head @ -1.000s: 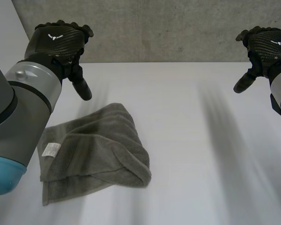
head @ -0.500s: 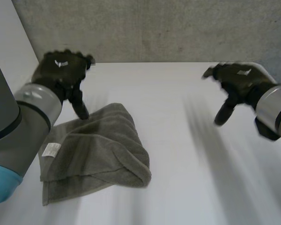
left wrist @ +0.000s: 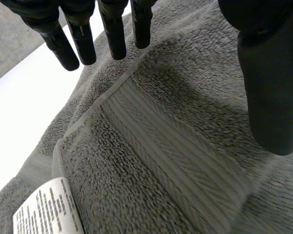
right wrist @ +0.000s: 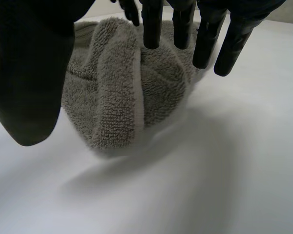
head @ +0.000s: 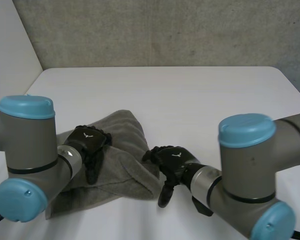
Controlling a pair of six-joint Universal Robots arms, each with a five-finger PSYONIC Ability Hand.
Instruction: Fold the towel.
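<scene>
Nearest, the black right hand (head: 171, 161) hangs with fingers straight and spread at the rounded right fold of the rumpled grey terry towel (head: 127, 145). The black left hand (head: 90, 144), fingers equally relaxed, hovers over the towel's ribbed woven band (left wrist: 176, 156), left on the smooth white table (head: 200, 95).

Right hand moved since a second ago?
Yes. The right hand came down from the table's far right side toward the middle, and is now beside the towel's near folded corner, fingers open.

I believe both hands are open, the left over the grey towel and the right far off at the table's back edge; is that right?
Not quite: the right hand is beside the rolled corner of the towel, as the head view shows.
</scene>
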